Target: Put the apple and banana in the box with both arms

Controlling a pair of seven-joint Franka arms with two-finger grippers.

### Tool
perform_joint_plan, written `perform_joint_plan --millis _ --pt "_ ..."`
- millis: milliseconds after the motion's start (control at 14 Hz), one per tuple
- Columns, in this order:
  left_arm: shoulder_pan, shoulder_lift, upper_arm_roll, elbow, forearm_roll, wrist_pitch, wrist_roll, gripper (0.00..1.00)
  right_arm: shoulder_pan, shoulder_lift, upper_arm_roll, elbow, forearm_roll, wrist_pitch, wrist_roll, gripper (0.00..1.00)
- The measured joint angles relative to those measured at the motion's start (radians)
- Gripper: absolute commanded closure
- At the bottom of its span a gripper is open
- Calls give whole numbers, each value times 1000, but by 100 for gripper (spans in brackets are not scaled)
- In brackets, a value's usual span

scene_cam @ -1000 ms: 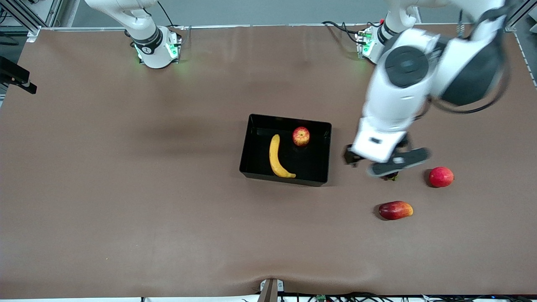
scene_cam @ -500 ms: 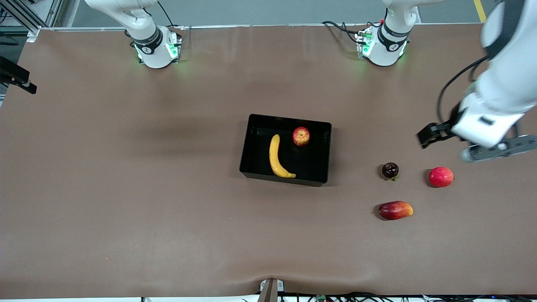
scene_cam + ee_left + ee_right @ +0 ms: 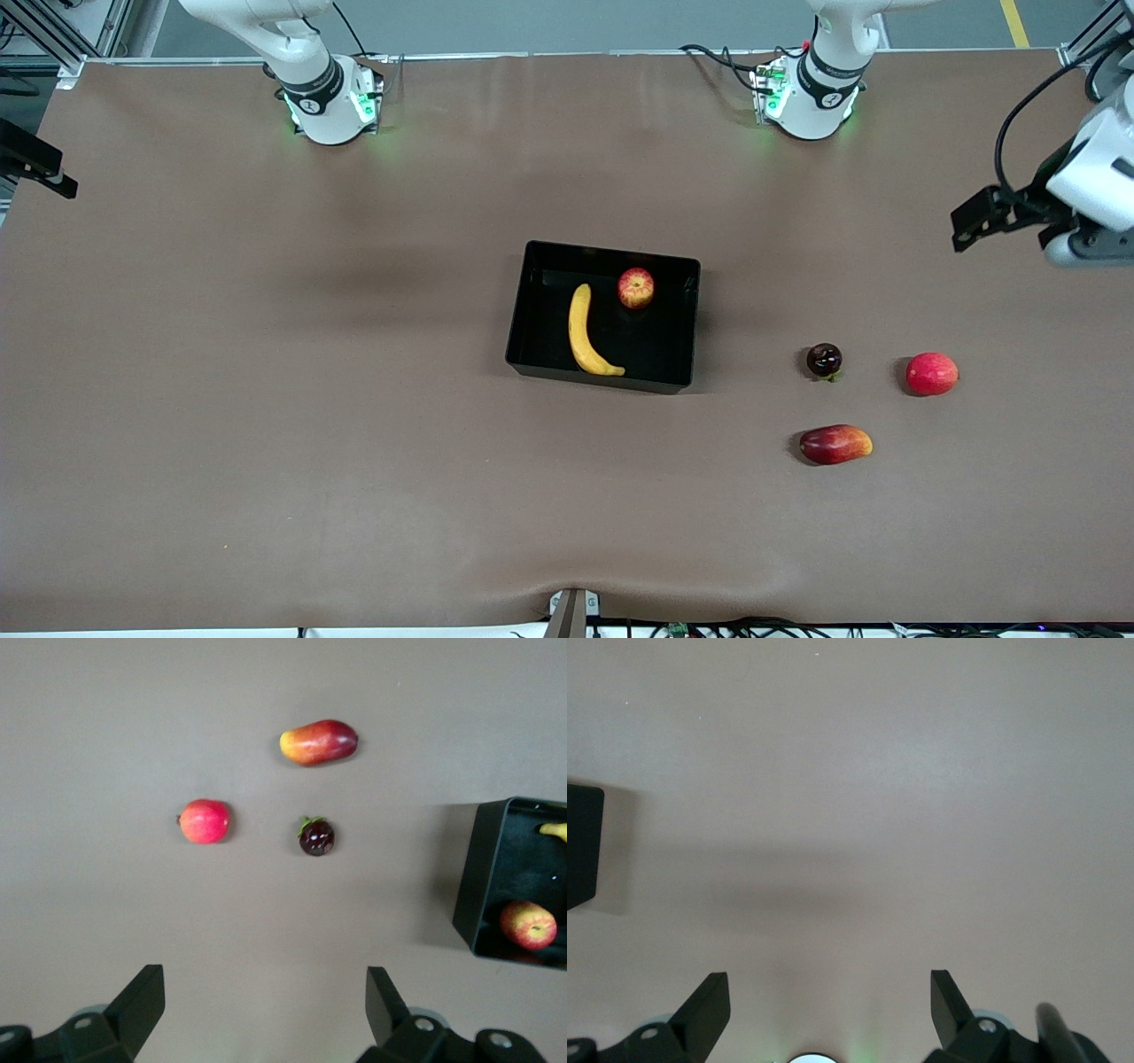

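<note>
- Front view: the box (image 3: 532, 306) sits mid-tabletop (image 3: 266, 399). Inside it lie the banana (image 3: 585, 332) and the apple (image 3: 636, 288), the apple farther from the front camera than the banana's lower tip and just beside its upper end, not clearly touching.
- Banana runs front to back in the box, its curved tip toward the box's near wall.
- Three loose fruits on the tabletop toward the left arm's end: a small dark purple fruit (image 3: 824, 360), a plain pinkish-red fruit (image 3: 932, 374) beside it, and an elongated red-orange fruit (image 3: 835, 444) nearer the front camera than both. All three apart from one another and from the box.
- Left gripper (image 3: 266, 1014) is up in the air over bare tabletop at the left arm's end (in the front view its jaws show, near the frame edge). Left wrist view: jaws spread wide, nothing between them; the three loose fruits and a corner of the box with the apple show below.
- Right gripper (image 3: 830, 1010) is up over bare tabletop, jaws parted and empty; a black corner of the box shows at the edge of its wrist view. The right arm waits.
</note>
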Motion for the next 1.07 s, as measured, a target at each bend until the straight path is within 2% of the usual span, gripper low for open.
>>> perform_joint_plan --millis 143,286,1071 --pt "-51 -46 56 -47 -1 0 2 0 0 0 0 0 0 0 0 0" --pt "-70 -68 78 -69 -1 1 2 0 0 0 0 0 0 0 0 0" --pt "-73 -70 90 -69 -12 7 22 0 -3 0 -1 0 0 0 0 0"
